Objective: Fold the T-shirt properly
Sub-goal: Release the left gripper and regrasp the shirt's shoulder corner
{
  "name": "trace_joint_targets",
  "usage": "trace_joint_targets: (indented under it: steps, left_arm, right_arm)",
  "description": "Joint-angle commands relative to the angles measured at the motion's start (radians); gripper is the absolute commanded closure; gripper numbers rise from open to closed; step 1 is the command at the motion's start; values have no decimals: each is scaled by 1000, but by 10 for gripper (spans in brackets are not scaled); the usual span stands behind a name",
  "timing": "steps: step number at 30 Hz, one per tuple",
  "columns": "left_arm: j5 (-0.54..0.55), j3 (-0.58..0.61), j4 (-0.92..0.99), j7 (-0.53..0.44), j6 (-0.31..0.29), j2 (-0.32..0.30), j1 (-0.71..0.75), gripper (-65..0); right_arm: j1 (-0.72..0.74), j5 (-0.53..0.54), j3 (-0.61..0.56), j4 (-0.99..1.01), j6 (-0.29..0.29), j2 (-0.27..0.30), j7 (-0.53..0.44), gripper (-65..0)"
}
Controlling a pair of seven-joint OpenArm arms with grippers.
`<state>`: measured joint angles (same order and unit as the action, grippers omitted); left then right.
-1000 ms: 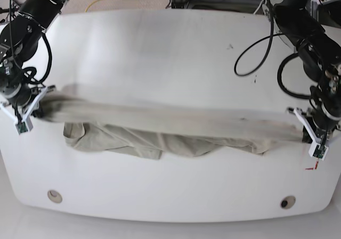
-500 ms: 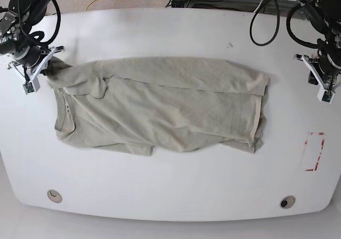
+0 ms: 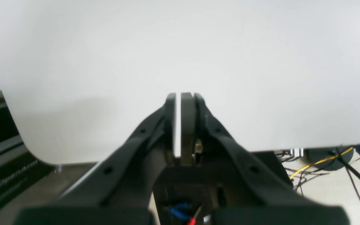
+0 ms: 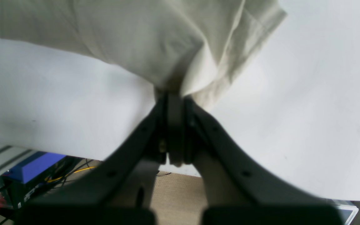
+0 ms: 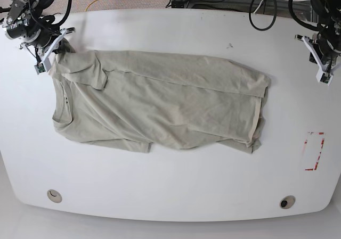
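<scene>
Across the middle of the white table [image 5: 170,194] the T-shirt [image 5: 160,106] is lying spread out, its collar end pointing toward the base view's left and its hem end toward the right, with a sleeve folded over near the upper left and the lower edge lying rumpled. At that upper left corner the right gripper [image 5: 47,55] is pinching a bunched corner of the shirt [image 4: 155,47], its jaws pressed together on the cloth; from the wrist view the fabric is fanning out from the fingertips. Over by the table's far right edge the left gripper [image 5: 324,68] is hanging well apart from the shirt, with its jaws closed on nothing and only bare tabletop [image 3: 180,47] lying ahead of it. A red-outlined mark [image 5: 313,151] is sitting on the table near the shirt's hem end.
</scene>
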<state>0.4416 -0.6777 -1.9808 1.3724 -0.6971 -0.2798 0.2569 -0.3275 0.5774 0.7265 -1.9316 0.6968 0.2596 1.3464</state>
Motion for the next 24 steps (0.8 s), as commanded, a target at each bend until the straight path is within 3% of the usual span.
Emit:
trace_joint_targets:
  steps: [1, 7, 12, 15, 24]
  left_arm:
    - [9, 19, -15, -17, -1, 6, -35, 0]
    - [7, 91, 59, -17, -1, 47, -183, -7]
    - [7, 109, 177, -17, -1, 70, -270, -222]
    - [7, 114, 258, -17, -1, 86, -325, -301]
    - [13, 177, 461, -17, -1, 96, -416, -307]
  right_arm:
    - [5, 10, 6, -13, 1, 14, -11, 0]
    - [28, 10, 5, -13, 1, 16, -20, 0]
    - [43, 10, 5, -13, 1, 16, -23, 0]
    - [64, 10, 5, -13, 1, 16, -25, 0]
    - [75, 10, 5, -13, 1, 16, -25, 0]
